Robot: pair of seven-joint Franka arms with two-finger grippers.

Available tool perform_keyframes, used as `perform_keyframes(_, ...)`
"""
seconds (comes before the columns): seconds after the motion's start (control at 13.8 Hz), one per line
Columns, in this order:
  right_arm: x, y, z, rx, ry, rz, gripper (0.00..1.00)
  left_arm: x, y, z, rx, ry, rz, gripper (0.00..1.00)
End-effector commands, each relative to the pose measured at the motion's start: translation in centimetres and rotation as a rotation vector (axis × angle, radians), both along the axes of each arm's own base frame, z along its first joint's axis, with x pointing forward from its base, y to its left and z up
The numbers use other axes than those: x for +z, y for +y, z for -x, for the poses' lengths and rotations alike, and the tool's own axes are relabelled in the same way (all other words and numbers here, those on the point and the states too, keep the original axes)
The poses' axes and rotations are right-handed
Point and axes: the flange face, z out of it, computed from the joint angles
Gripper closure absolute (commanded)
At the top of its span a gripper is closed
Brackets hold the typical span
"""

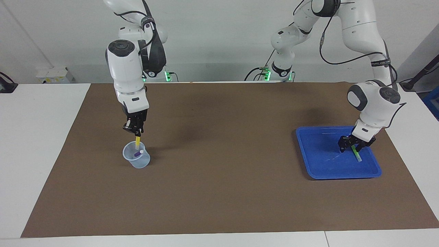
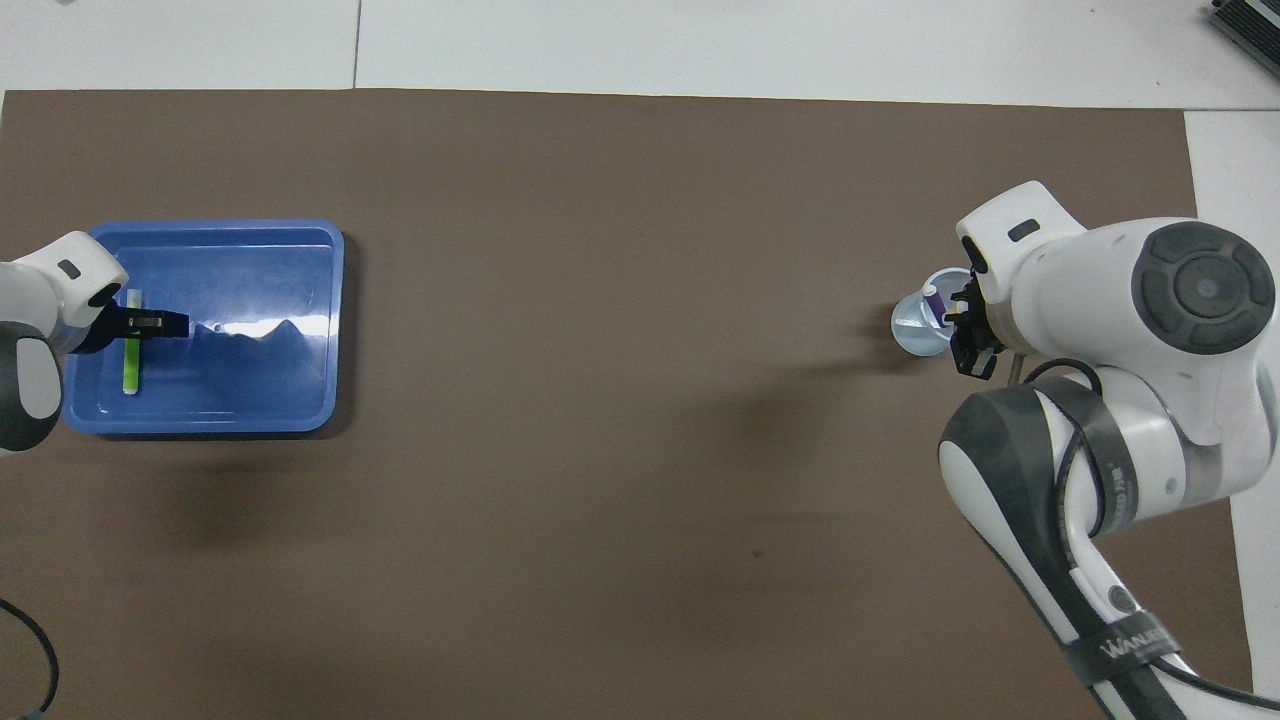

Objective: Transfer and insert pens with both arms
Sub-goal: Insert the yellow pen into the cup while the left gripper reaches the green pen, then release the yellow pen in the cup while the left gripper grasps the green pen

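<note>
The right gripper (image 1: 137,132) has its jaws closed on the yellow pen (image 1: 137,141), standing in the clear cup (image 1: 136,159) with the purple pen (image 1: 138,153), near the worktop's right-arm end. The left gripper (image 1: 353,146) is down over the green pen (image 1: 356,153) in the blue tray (image 1: 320,164) near the left-arm end; its jaws do not grip it yet.

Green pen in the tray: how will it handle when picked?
The green pen looks thin, straight and stiff, probably light. Round-bodied, so it may roll on the glossy blue tray if nudged. The left tool straddles its middle, so it should lift level.
</note>
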Motion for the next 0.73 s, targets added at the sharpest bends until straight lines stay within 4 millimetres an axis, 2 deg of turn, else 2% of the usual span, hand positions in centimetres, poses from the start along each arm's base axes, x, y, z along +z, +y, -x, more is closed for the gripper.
perform_keyframes(0.0, -0.1, -0.6, 0.5, 0.020, -0.001, 0.004, 0.47, -0.1, 0.9, -0.5, -0.012, -0.019, -0.016, 0.22)
perform_keyframes(0.07, -0.2, -0.6, 0.5, 0.019, 0.000, 0.004, 0.00, -0.2, 1.0, -0.6, -0.011, -0.026, -0.016, 0.22)
perform_keyframes(0.29, -0.2, -0.8, 0.6, 0.016, 0.007, 0.006, 0.00, 0.4, 1.2, -1.0, -0.008, -0.036, -0.018, 0.21)
perform_keyframes(0.51, -0.1, -0.8, 0.6, 0.013, 0.007, 0.005, 0.00, -0.2, 2.4, -0.7, 0.012, -0.025, -0.012, 0.23)
perform_keyframes(0.65, 0.4, -0.7, 0.6, 0.007, -0.002, 0.001, 0.00, -0.9, 2.5, -0.7, 0.012, -0.016, -0.008, 0.28)
